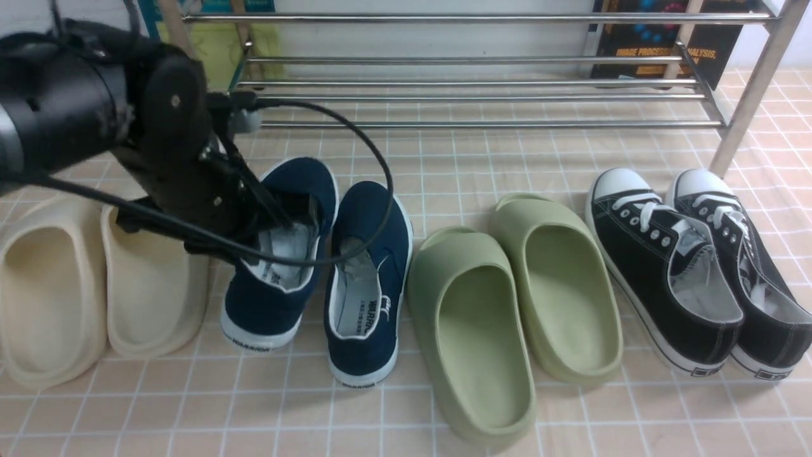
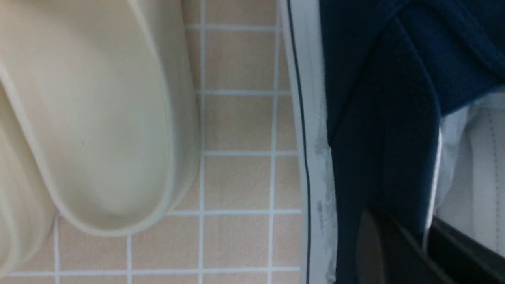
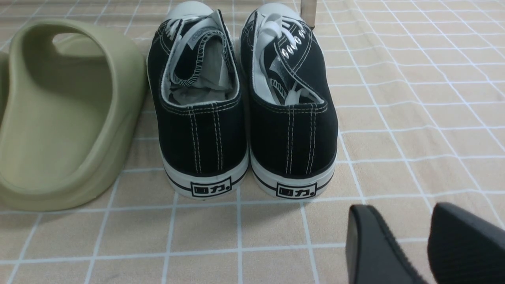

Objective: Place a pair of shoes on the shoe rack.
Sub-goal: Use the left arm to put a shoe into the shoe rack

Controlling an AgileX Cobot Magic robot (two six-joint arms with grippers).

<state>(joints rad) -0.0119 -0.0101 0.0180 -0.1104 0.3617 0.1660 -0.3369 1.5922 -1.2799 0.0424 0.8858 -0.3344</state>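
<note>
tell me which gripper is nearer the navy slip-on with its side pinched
Left. The left gripper is clamped on that navy slip-on; the right gripper hangs past the black lace-ups, well away.

From here I see a beige surface (image 1: 406,419) with a white grid, its lines wavy in places. Lying on it from left to right are two cream slides (image 1: 54,304), a navy slip-on sneaker (image 1: 365,355), two green foam slides (image 1: 482,406) and two black lace-up sneakers (image 1: 660,304) with white toe caps. The green pair sits between navy and black. Behind them the steel-rod shoe rack (image 1: 748,101) stands on the same surface.
</note>
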